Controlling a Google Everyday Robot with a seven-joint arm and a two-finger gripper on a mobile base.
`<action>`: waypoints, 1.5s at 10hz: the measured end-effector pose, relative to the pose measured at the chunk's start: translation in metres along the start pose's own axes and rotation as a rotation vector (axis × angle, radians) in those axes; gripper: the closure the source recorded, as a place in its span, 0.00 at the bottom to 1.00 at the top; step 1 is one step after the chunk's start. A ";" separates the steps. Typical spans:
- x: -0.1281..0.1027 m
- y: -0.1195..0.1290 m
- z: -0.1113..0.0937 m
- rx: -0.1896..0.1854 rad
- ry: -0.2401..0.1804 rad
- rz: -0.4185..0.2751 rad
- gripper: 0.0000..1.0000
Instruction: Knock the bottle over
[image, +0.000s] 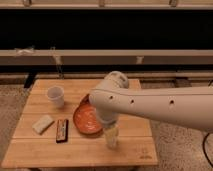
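The bottle (112, 138) is small and pale and stands near the front edge of the wooden table (60, 153), just right of the orange bowl (84, 121). Only its lower part shows; its cap is hidden behind my arm. My white arm (150, 104) reaches in from the right and bends down over the bottle. My gripper (110, 127) is at the arm's lower end, right on top of the bottle and mostly hidden by the arm's bulk.
A white cup (55, 96) stands at the table's back left. A pale block (43, 124) and a dark bar (62, 130) lie at the front left. A dark shelf unit runs behind the table.
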 end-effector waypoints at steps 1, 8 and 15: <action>0.008 0.001 0.010 -0.001 0.002 0.020 0.20; 0.044 -0.020 0.044 0.049 0.006 0.121 0.20; 0.069 -0.075 0.041 0.095 0.038 0.140 0.20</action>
